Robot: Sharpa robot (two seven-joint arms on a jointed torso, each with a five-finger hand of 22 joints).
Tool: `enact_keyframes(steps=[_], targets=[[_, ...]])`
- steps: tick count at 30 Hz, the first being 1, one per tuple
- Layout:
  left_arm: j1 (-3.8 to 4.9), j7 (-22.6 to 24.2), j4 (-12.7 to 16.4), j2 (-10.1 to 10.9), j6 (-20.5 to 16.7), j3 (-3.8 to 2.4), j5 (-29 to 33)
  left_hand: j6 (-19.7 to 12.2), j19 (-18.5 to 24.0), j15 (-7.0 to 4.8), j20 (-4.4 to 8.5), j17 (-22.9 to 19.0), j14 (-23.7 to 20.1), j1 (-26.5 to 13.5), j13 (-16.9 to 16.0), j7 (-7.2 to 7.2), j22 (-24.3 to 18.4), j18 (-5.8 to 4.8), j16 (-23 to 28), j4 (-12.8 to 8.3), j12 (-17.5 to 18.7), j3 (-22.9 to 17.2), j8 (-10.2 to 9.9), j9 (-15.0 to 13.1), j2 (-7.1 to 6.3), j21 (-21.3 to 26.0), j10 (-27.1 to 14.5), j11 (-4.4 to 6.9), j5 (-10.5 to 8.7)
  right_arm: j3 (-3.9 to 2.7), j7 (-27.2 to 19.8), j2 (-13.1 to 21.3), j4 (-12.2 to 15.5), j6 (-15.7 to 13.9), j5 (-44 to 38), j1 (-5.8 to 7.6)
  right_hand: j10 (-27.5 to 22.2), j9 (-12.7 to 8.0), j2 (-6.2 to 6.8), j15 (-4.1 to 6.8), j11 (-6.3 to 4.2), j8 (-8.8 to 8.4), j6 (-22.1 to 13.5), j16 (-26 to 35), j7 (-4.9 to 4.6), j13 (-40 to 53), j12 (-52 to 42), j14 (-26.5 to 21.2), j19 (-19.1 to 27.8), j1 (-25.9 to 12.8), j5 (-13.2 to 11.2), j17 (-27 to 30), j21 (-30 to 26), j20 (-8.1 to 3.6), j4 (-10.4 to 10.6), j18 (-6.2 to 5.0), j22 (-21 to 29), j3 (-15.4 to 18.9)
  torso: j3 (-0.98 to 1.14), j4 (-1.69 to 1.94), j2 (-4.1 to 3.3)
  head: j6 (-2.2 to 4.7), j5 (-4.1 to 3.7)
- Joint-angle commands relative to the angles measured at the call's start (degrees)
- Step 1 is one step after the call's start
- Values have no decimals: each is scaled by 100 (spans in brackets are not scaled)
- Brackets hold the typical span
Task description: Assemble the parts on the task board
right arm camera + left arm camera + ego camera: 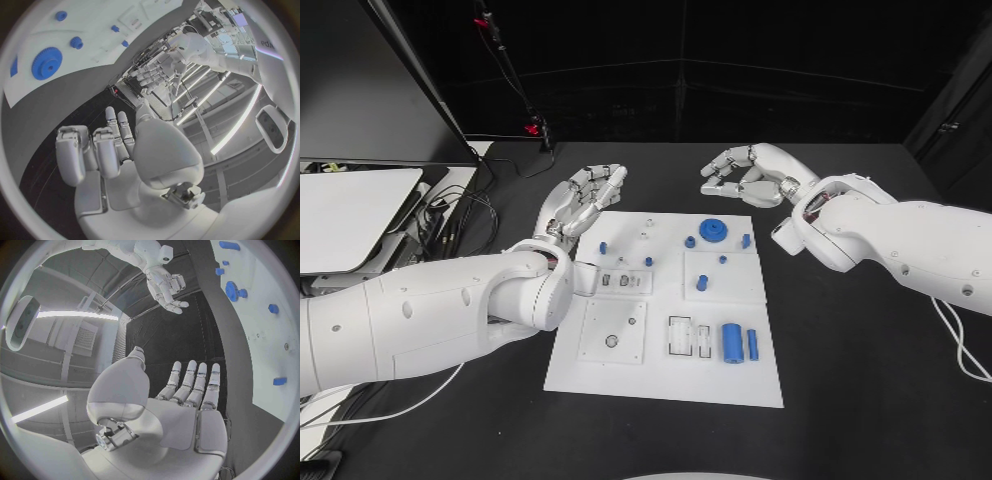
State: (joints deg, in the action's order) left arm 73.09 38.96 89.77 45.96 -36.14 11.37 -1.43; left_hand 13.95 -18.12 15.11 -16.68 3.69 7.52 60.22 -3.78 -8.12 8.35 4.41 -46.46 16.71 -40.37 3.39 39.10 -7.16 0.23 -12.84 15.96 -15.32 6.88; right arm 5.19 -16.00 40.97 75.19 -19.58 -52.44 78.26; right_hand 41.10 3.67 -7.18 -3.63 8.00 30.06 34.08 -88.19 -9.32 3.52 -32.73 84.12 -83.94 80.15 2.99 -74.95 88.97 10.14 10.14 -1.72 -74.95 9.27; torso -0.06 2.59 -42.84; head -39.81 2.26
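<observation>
The white task board [589,375] lies in the middle of the black table. On its far part stand a blue gear [714,229] and several small blue pegs [702,283]. Near its front right lie a thick blue cylinder [731,343] and a thin one [753,345]. My left hand [584,195] hovers over the table just beyond the board's far left corner, fingers straight and apart, holding nothing. My right hand [750,172] hangs beyond the far right corner, fingers loosely bent, nothing in it. The left wrist view has the left hand [187,390], the right hand [165,285] and the gear [234,290]. The right wrist view has the right hand [106,150] and the gear [45,62].
A white flat device [351,215] and a bundle of cables [452,210] sit off the table's left side. A dark monitor panel [365,80] stands at the back left, with a thin pole [516,80] beside it. Bare black table surrounds the board.
</observation>
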Motion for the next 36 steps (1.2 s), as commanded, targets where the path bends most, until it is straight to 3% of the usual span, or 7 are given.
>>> enact_keyframes(steps=[1, 7, 17, 25, 36], targets=[[14, 1849, 13, 5, 65, -5, -42, 40, -41, 9, 1, 8, 15, 0, -5, -898, 8, 90, -21, 12, -37, -4, 28, 5, 49, -36, 36, 1, 23, -23, 550, -108, -99, 66, -1484, 25, 143, 2, 62, 63, -58, -196, 342, -23, -2, -6, 229, 342, -390, 251, -11, -195, 11, -70, -97, 85, -1151, -71, -4, 52, -84, 28, -39], [16, 1854, -3, -3, 88, -5, -43, 44, -43, 9, 1, 7, 19, 4, -4, -897, 9, 88, -23, 11, -40, -3, 32, 10, 68, -40, 40, 2, 26, -40, 951, -343, -263, 331, -2441, 25, 520, -10, 149, 199, -168, -683, 866, -38, 70, -6, 683, 375, -391, 703, -25, -387, 12, -207, -186, 88, -1162, -192, -5, 123, -168, 48, -132], [15, 1853, -44, -11, 125, -4, -43, 45, -38, 9, 1, 7, 20, 8, -2, -898, 6, 86, -24, 11, -41, -3, 35, 16, 87, -38, 40, 2, 30, -41, 1286, -712, -522, 626, -3374, -55, 990, -2, 228, 193, -208, -1192, 1423, -34, 141, -5, 1242, 390, -379, 1038, -27, -464, 4, -215, -88, 85, -1150, -261, -7, 207, -260, 79, -220], [14, 1849, -74, -14, 134, -4, -43, 43, -37, 9, 2, 6, 20, 13, -1, -898, 7, 85, -24, 9, -41, -3, 36, 21, 102, -40, 39, 1, 34, -41, 1462, -874, -654, 920, -3630, -128, 1137, 1, 248, 173, -190, -1403, 1579, -24, 115, -2, 1472, 386, -360, 1122, -28, -443, -5, -200, -5, 78, -1122, -278, -12, 261, -283, 60, -264], [13, 1835, -106, -13, 132, -4, -43, 40, -32, 10, 2, 5, 17, 19, 0, -898, 5, 82, -24, 8, -40, -2, 36, 28, 120, -39, 35, 1, 38, -41, 1616, -905, -668, 1147, -3795, -159, 1236, 2, 261, 149, -155, -1534, 1641, -10, 74, 1, 1584, 373, -335, 1124, -28, -381, -17, -181, 70, 69, -1084, -271, -34, 247, -237, -25, -255]])
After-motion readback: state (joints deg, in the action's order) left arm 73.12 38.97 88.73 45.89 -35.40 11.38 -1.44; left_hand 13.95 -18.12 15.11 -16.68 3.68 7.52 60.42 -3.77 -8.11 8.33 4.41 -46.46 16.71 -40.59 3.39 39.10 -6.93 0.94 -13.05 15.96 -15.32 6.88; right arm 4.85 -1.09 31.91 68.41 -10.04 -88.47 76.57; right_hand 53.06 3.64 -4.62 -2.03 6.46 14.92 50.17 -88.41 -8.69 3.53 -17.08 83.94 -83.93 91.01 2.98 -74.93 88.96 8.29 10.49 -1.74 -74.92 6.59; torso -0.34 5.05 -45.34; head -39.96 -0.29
